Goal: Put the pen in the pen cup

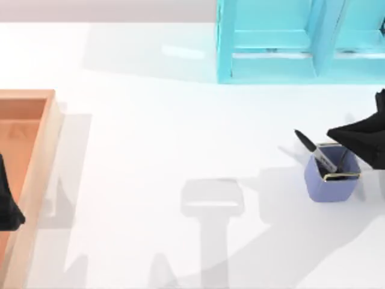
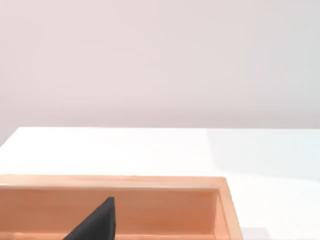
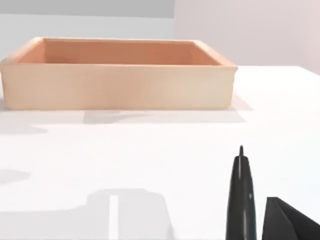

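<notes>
No text, brand, number or sign can be read anywhere. The one printed surface is the silver-grey label band on the pen, which leans out of the pen cup toward 10 o'clock at the table's right side; dark marks show on that band, but they are too small to make out as letters or figures. In the right wrist view the pen's black tapered end bears no marking.
</notes>
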Motion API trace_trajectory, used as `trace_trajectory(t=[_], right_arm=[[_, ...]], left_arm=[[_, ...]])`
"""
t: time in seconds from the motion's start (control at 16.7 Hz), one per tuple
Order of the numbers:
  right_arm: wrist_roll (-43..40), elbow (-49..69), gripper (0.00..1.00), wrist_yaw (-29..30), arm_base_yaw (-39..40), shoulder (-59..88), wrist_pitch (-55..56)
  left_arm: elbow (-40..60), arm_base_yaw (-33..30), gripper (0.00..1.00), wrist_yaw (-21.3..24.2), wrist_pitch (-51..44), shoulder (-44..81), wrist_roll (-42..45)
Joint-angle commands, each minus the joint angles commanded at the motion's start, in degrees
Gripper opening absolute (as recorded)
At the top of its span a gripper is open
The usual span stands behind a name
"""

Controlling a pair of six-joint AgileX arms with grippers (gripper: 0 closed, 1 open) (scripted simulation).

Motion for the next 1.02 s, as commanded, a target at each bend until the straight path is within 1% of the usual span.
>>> trace_trajectory(t=[0.66, 0.72, 1.02], right_arm=[[0.0, 0.0, 0.98, 0.0, 0.0, 0.0, 0.0], [0.0, 0.0, 1.00, 0.0, 0.0, 0.0, 0.0], [0.0, 0.0, 1.00, 0.0, 0.0, 0.0, 0.0]], left_arm=[[0.0, 0.0, 1.00, 0.0, 0.0, 0.0, 0.0], [0.0, 0.0, 1.00, 0.0, 0.0, 0.0, 0.0], [0.0, 0.0, 1.00, 0.0, 0.0, 0.0, 0.0]])
